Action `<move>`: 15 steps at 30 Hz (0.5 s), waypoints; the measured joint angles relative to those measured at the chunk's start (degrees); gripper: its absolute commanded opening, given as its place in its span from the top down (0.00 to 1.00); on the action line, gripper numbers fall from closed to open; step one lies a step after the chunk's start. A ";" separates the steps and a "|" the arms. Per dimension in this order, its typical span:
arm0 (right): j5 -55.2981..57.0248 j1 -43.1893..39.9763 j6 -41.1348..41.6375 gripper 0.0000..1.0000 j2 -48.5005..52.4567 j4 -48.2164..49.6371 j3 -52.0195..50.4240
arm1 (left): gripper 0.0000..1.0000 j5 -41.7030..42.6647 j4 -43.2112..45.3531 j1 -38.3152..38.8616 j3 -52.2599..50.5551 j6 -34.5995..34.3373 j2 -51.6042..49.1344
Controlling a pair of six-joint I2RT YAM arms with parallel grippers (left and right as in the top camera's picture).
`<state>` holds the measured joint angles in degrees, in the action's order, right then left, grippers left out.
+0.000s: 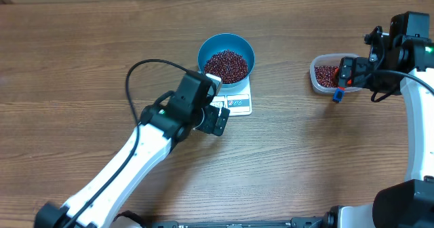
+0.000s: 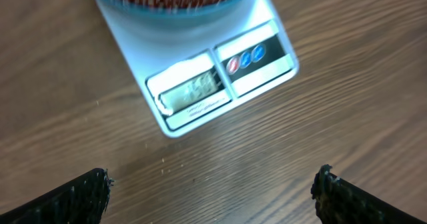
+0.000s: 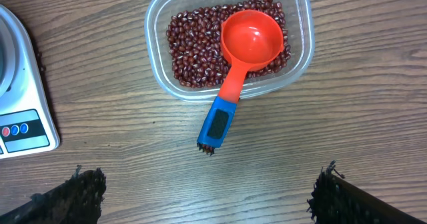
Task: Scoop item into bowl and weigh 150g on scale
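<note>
Overhead: the round bright blue bowl of small dark red-brown beans sits on the flat white rectangular scale on the wooden worktop.

Left wrist: the left hand hangs released — empty — before the scale's display.

Right wrist: the right hand, spread and empty, hovers near a clear plastic tub of beans — a red-orange scoop lies in it.

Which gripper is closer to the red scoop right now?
Right. The right gripper is well above the scoop, which rests in the tub of beans with its handle over the rim. The left gripper is far off, at the scale's display edge.
</note>
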<state>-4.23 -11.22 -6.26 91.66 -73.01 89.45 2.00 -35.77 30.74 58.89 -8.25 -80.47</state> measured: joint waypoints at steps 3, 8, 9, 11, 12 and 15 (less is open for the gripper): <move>0.00 0.00 0.02 0.00 0.00 0.00 0.02 | 0.00 0.70 1.57 0.02 -1.66 1.27 4.52; -0.02 0.00 0.04 0.00 0.00 0.00 0.02 | 0.01 1.14 9.14 0.00 -9.20 2.73 12.57; 0.00 0.00 0.04 0.00 0.00 0.02 0.02 | 0.00 1.27 10.78 -0.02 -10.91 2.91 14.16; 0.02 0.00 0.00 0.00 0.00 0.04 0.02 | 0.00 1.46 14.19 -0.24 -14.51 3.21 17.66; 0.00 0.00 0.02 0.00 0.00 0.02 0.02 | 0.00 1.70 15.67 -0.66 -16.28 3.65 19.63; 0.00 0.00 0.02 0.00 0.00 0.02 0.02 | 0.00 2.78 18.14 -2.91 -20.11 5.11 25.03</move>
<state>-4.23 -11.22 -6.24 91.66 -72.99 89.47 4.78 -17.63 27.83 38.79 -3.14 -55.44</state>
